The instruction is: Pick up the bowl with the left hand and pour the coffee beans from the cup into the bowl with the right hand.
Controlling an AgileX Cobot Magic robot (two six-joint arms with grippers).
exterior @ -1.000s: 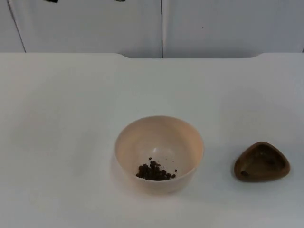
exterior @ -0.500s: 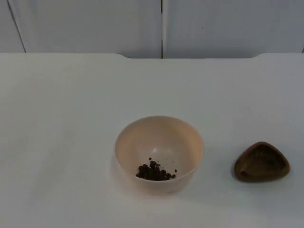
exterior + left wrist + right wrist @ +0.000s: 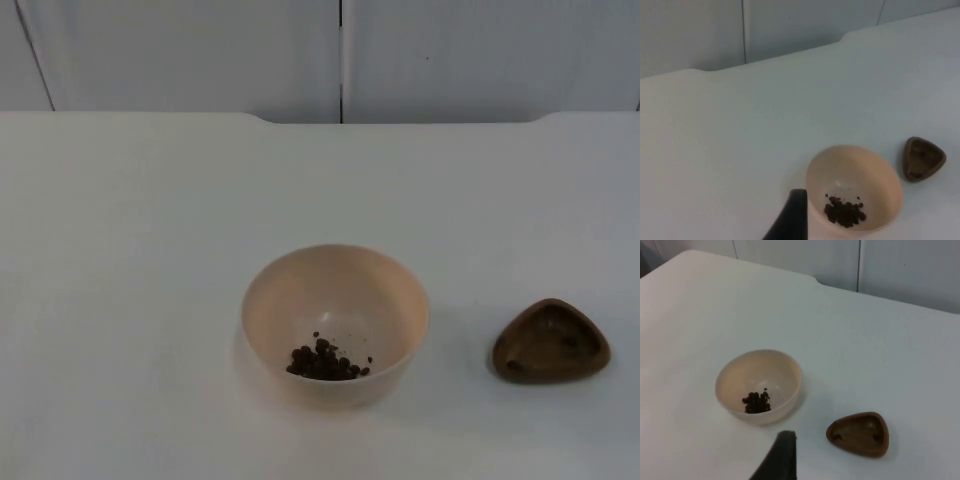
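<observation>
We see one bowl, beans inside, near bench front edge; one brown cup toward right edge. Wide free room behind. Left hand, right hand above bench: can't tell if apart.

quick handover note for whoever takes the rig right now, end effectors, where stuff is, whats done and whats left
Left end effector: raised above the table, nothing held, away from the bowl.
Right end effector: also raised, nothing held, away from the bowl and the cup.
Bowl: upright on the table, coffee beans already in it.
Cup: brown, three-cornered, on the table to the bowl's right, apart from it, looks empty.
Done: the beans are in the bowl.
Left: nothing apparent; both arms are moving.
</observation>
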